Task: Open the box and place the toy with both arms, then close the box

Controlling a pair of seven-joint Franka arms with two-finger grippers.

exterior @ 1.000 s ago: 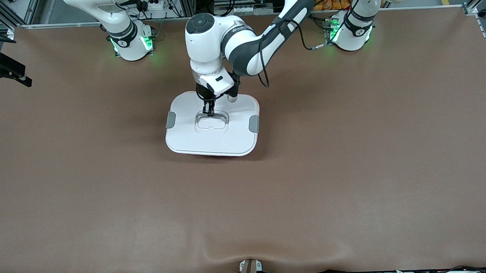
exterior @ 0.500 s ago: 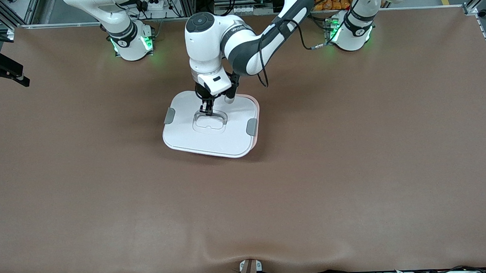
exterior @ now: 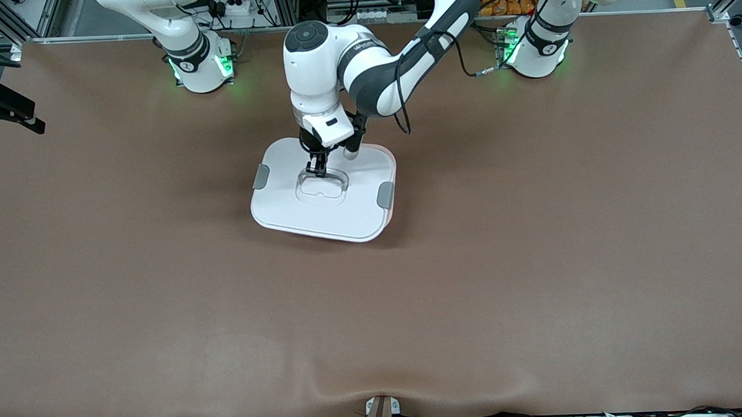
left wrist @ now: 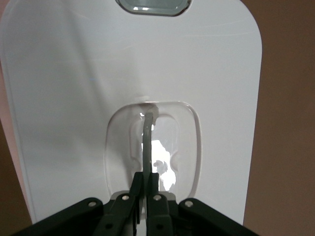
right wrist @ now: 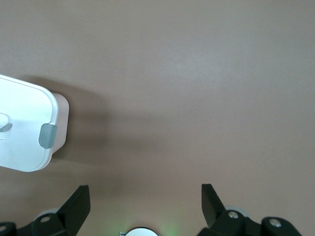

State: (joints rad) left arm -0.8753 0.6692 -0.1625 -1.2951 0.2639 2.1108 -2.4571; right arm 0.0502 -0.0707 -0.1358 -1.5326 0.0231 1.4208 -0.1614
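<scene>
Working across the front view from the right arm's end, we find the right gripper (right wrist: 142, 206) waiting high over bare table (exterior: 533, 258), its fingers spread wide and holding nothing. Toward the middle sits the box (exterior: 389, 223), and above it our left gripper (exterior: 318, 171) has its fingers pinched tight on the clear handle (left wrist: 146, 142) of the white lid (exterior: 284, 205). The lid sits slightly askew over the pink tub, so we judge the closing nearly done. The toy is nowhere in view; it is most likely already inside, and only finishing the closing remains.
</scene>
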